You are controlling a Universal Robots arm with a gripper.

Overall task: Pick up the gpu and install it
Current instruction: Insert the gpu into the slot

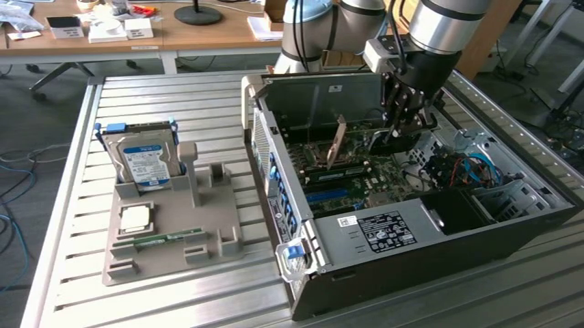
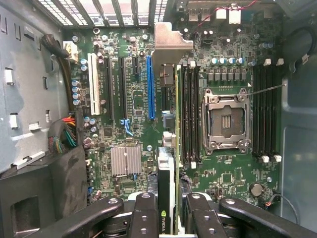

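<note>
The gpu (image 2: 167, 173) shows edge-on in the wrist view, with a green logo near the fingers and its grey metal bracket (image 2: 171, 44) towards the case's rear wall. My gripper (image 2: 171, 212) is shut on it, with one black finger (image 2: 143, 213) on each side. The card hangs over the motherboard between the long blue slot (image 2: 150, 89) and the memory slots (image 2: 188, 109), apart from the blue slot. In the exterior view my gripper (image 1: 400, 137) reaches down into the open computer case (image 1: 438, 232), and the gpu's tan-brown side (image 1: 340, 140) stands upright beside it.
An empty processor socket (image 2: 225, 119), a small heat sink (image 2: 125, 160) and cable bundles (image 2: 67, 134) surround the slots. On the slatted table, at the exterior view's left, a grey holder (image 1: 164, 256) carries a hard drive (image 1: 146, 160), a square chip (image 1: 135, 219) and a green memory stick (image 1: 169, 238).
</note>
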